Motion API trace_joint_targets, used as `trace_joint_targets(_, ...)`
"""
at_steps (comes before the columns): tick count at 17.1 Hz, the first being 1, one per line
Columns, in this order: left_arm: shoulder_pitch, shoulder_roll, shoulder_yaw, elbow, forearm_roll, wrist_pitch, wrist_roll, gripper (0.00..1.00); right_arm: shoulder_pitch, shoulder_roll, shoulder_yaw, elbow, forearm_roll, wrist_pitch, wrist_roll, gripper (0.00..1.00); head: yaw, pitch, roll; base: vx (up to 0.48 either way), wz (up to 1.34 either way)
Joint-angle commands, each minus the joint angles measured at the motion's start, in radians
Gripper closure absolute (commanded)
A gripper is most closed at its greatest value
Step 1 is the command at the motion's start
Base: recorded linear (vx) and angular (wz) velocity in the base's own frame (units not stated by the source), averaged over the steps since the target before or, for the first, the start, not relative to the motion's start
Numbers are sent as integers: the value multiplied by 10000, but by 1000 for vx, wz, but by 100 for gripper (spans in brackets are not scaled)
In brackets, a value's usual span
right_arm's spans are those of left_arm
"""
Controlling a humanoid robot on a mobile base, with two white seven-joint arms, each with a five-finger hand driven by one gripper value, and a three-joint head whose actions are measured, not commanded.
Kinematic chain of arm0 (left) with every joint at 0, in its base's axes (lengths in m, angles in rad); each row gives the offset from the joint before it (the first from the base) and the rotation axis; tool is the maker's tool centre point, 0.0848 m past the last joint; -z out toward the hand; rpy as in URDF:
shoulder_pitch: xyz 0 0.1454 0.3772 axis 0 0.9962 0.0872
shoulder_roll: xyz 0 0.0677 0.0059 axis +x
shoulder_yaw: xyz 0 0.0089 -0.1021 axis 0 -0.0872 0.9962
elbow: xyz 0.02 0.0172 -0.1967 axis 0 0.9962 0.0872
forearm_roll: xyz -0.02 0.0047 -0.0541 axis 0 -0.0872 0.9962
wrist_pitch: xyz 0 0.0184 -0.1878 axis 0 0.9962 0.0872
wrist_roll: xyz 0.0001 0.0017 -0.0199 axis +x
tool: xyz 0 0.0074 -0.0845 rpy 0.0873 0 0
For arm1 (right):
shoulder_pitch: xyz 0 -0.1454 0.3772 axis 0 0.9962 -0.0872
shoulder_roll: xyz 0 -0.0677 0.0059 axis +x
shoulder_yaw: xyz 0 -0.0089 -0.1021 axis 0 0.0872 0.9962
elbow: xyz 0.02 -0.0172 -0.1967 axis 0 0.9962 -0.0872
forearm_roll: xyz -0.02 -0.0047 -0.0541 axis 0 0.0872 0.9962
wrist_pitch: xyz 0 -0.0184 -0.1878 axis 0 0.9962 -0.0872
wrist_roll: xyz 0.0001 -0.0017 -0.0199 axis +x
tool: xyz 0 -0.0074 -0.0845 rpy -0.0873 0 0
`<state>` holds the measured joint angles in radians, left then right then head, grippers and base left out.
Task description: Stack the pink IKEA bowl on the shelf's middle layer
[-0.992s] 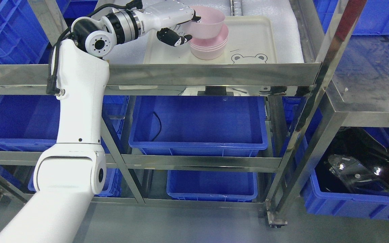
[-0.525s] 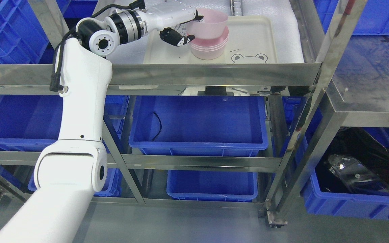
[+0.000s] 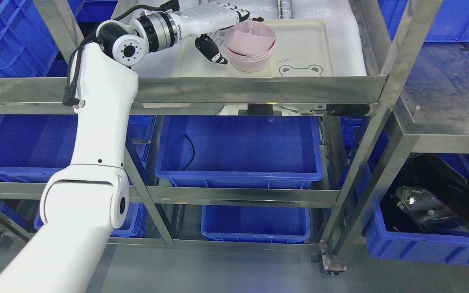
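A stack of pink bowls sits on a cream tray on the steel shelf. The top bowl rests tilted inside the stack, its near left rim higher. My left hand hangs just left of the stack with fingers spread: the upper fingers reach over the far rim and the thumb points down beside the bowls. Nothing is held. The left arm rises from the lower left. The right arm is out of view.
A steel rail runs along the shelf front below the tray. Blue bins fill the lower levels, and more blue crates stand at the left and right. A bear face is printed on the tray's near edge.
The hand has let go of the top bowl, which dropped into the stack. The fingers have spread open and the thumb has swung down.
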<state>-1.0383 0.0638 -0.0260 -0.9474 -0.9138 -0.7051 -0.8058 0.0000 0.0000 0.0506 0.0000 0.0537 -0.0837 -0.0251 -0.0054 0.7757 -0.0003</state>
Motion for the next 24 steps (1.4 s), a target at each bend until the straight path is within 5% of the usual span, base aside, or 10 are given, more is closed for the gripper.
trace_joint_targets(1, -78, -360, 1272, -465, 3568, 1274, -1204, 0, 230, -175, 0, -175, 0, 8, -10, 0, 0, 0, 0, 0, 0)
trace_joint_targets(6, 669, -463, 1120, -2012, 6819, 3214, -1131, 0, 230, -175, 0, -175, 0, 8, -10, 0, 0, 0, 0, 0, 0)
trace_joint_targets(12, 3689, -463, -3856, -4084, 8157, 3140, 188, 0, 230, -175, 0, -175, 0, 8, -10, 0, 0, 0, 0, 0, 0)
trace_joint_targets(15, 4812, -463, -5152, -4623, 8080, 2788, 158, 0, 230, -175, 0, -175, 0, 8, -10, 0, 0, 0, 0, 0, 0)
trace_joint_targets(20, 6803, -463, -5140, -4624, 7696, 1699, -118, 0, 230, -175, 0, -175, 0, 8, -10, 0, 0, 0, 0, 0, 0)
trace_joint_targets(24, 9823, -463, -3457, -4165, 7435, 1590, 1025, 0, 230, -175, 0, -175, 0, 8, -10, 0, 0, 0, 0, 0, 0)
